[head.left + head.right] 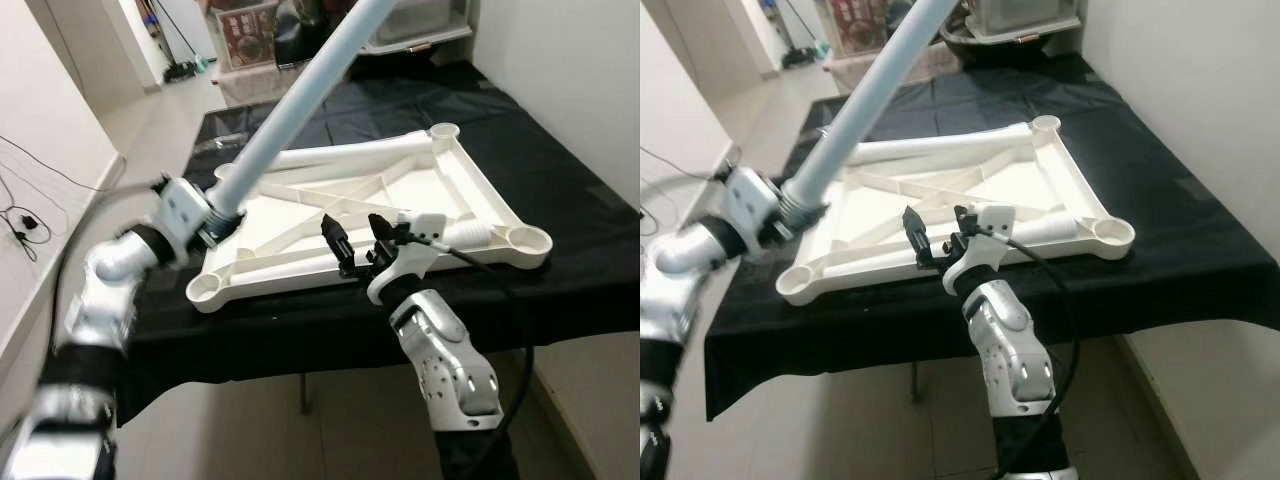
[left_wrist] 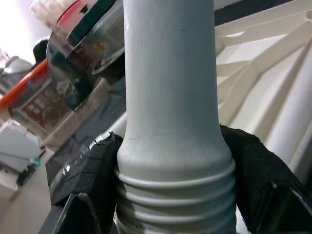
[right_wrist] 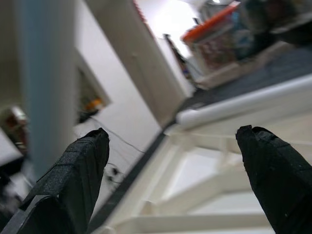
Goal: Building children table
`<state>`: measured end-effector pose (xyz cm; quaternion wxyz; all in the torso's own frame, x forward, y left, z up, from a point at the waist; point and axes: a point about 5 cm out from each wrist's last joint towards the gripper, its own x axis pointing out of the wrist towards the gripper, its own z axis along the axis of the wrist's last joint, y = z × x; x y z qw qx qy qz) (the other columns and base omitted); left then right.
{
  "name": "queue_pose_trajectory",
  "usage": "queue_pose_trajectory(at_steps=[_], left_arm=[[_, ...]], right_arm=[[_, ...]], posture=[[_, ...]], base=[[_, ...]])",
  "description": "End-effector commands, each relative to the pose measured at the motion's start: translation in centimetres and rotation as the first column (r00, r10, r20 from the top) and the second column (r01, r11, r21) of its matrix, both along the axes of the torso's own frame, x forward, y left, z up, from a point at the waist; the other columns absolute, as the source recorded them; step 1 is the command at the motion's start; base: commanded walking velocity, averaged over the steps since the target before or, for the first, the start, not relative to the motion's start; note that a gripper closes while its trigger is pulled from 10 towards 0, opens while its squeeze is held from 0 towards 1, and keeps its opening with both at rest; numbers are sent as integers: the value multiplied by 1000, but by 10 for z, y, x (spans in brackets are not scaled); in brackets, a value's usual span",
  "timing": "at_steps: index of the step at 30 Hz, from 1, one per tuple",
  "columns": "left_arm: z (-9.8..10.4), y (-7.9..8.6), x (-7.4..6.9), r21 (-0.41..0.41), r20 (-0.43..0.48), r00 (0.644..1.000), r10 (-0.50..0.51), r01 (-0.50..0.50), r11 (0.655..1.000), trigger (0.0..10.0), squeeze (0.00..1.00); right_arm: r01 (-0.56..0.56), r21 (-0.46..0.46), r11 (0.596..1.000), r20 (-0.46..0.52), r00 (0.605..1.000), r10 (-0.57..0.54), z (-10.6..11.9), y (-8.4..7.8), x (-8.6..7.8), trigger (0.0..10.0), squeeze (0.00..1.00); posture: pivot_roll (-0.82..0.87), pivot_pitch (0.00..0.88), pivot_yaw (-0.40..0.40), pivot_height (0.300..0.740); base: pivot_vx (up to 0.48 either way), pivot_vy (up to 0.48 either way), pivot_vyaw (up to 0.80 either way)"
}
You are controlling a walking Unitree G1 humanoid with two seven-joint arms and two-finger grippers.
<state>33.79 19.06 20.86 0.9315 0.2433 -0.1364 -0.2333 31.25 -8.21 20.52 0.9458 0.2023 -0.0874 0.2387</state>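
One leg [image 1: 300, 95] is what I am holding in the left gripper [image 1: 215, 222], fingers clamped round its neck just above the screw thread, the pale blue tube slanting from the left middle of the frame up to the top centre. The white tabletop [image 1: 400, 200] is lying underside up on the black cloth [image 1: 560, 190], filling the middle of the frame; the corner sockets I can make out, lower left [image 1: 205, 285], right [image 1: 527, 238] and top [image 1: 443, 131], are all standing empty. Two more legs, I judge, are lying on the tabletop along its upper [image 1: 340, 153] and lower right [image 1: 470, 232] edges, so I am reckoning nearly everything is left.

The left wrist view is giving me the thread ridges [image 2: 175, 204] between the black pads [image 2: 87, 175], which the head views are blurring. My right gripper [image 1: 355, 240] is hovering wide open and empty over the near edge, its spread fingertips [image 3: 83, 161] framing the ribs.
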Motion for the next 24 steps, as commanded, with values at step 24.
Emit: queue_pose_trajectory(at_steps=[24], left_arm=[[-40,-25,-72,-162,-180,981,71,-100,982,10000,0]], right_arm=[[-394,65,917,101,917,387,10,0,-11,10000,0]], posture=[[-7,23,60,740]], base=[[0,0,0]])
